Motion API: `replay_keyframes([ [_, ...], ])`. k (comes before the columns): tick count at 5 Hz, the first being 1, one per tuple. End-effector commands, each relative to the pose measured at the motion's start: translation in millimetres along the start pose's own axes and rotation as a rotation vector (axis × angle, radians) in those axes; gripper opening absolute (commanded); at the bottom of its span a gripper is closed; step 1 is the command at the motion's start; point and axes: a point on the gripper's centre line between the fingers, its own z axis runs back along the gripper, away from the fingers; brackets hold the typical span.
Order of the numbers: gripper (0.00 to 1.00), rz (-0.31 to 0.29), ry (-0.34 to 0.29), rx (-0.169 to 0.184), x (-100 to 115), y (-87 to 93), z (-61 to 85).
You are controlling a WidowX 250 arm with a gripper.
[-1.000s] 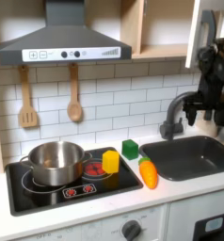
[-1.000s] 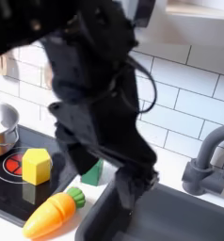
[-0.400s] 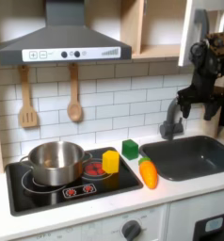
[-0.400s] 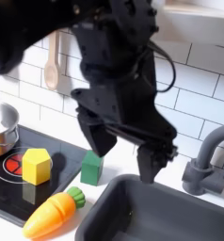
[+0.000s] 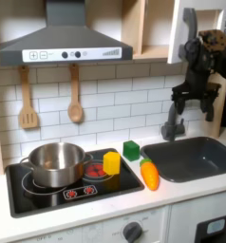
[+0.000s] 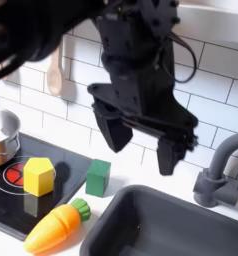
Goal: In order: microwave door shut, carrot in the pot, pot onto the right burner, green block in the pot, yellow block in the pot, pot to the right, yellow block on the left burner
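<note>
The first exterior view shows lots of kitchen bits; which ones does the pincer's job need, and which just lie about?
Needed: microwave door, pot, carrot, green block, yellow block, burner, pincer.
Lying about: wooden spatula, wooden spoon, faucet, sink.

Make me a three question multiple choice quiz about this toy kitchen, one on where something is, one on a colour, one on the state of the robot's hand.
1. Where does the carrot lie?
A. in the pot
B. on the white counter between cooktop and sink
C. in the sink

2. What colour is the block at the cooktop's edge?
A. yellow
B. blue
C. red

3. How is the hand?
A. shut on the carrot
B. shut on a spoon
C. open and empty

Answers:
1 B, in the first exterior view it lies on the counter beside the sink.
2 A, it is bright yellow in both exterior views.
3 C, in the second exterior view its fingers hang apart to the right of the green block, holding nothing.
</note>
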Motion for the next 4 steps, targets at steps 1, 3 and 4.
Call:
replay_keyframes([
  [1,1.0,0.051,0.009,0.009,15,11.4,-5.2],
  [3,1.0,0.088,0.018,0.028,31,25.5,-13.0],
  [4,1.0,0.109,0.022,0.032,40,31.6,-16.8],
])
